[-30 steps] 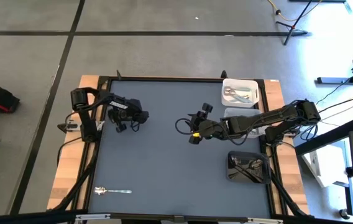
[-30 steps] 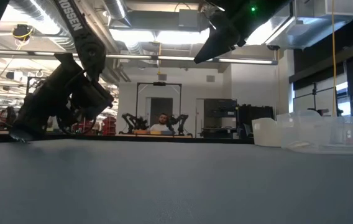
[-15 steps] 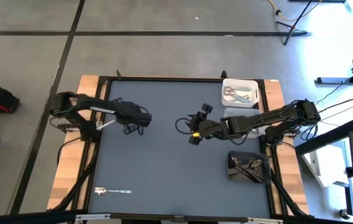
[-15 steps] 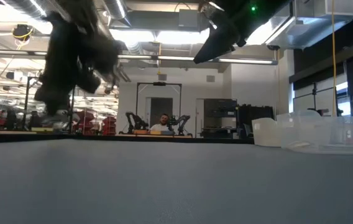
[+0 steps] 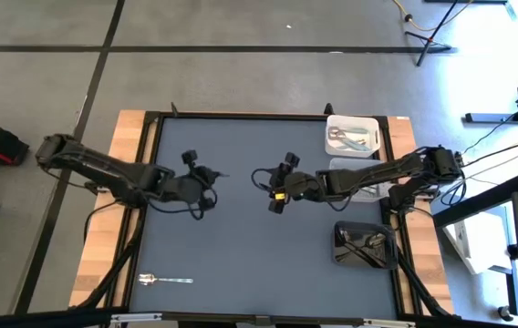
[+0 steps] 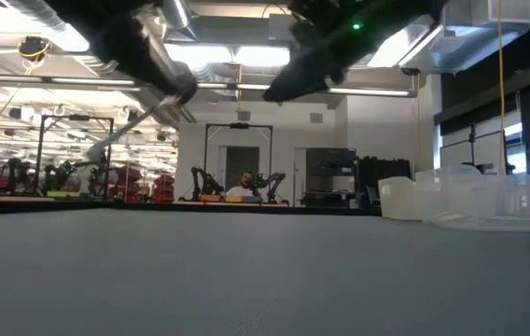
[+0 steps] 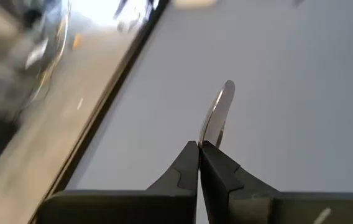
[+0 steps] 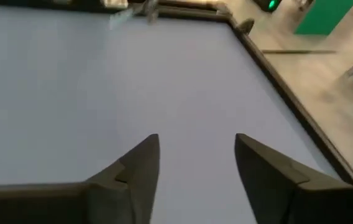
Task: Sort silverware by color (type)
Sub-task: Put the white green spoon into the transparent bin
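Left gripper [image 7: 199,147] pinches a spoon [image 7: 219,112]; right gripper [image 8: 196,149] gapes.

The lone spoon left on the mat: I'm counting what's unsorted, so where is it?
In the high view the spoon lies flat near the mat's front-left corner, well apart from both arms and far from the three bins on the right side.

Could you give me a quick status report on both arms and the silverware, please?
Left gripper shut on a silver utensil, lifted mid-table. Right gripper open, empty, facing it. One spoon loose at the near edge. Nothing between them.
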Tool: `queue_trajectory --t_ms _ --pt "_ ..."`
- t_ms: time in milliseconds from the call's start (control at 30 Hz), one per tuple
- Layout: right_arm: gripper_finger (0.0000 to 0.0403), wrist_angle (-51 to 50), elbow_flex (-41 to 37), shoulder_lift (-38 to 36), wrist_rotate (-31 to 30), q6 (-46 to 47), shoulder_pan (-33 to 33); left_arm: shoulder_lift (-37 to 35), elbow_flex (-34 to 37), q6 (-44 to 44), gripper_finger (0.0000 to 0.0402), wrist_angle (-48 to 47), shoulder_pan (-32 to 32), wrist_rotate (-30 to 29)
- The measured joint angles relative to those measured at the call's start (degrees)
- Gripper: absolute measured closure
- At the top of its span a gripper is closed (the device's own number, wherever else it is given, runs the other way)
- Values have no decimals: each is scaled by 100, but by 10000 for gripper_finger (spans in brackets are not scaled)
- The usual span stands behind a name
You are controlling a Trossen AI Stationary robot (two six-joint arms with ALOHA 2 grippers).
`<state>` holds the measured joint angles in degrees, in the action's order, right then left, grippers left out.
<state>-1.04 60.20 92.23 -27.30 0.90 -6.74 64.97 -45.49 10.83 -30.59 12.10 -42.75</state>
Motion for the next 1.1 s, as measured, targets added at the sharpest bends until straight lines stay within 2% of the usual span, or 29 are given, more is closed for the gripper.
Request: queue_trajectory --t_ms 167,300,467,600,767,967,1100 --pt "151 653 2 241 340 -448 43 -215 703 -1006 401 2207 281 213" --pt "128 1505 3 537 991 -860 42 -179 1288 -1714 401 4079 445 525" --pt "132 2681 0 1042 1285 -1248 35 -139 2197 -2463 401 6518 618 1065" --pt "153 3775 0 1476 1667 -1464 41 -142 2713 -2658 401 7869 632 1345" --pt "188 4785 15 1870 1798 -1468 39 -144 2777 -2706 401 8211 633 1636" --pt "258 5139 15 1966 2200 -1445 39 -122 2777 -2703 401 8235 631 1637" --pt "312 5205 16 1966 2217 -1437 39 -122 2777 -2763 401 8301 631 1635"
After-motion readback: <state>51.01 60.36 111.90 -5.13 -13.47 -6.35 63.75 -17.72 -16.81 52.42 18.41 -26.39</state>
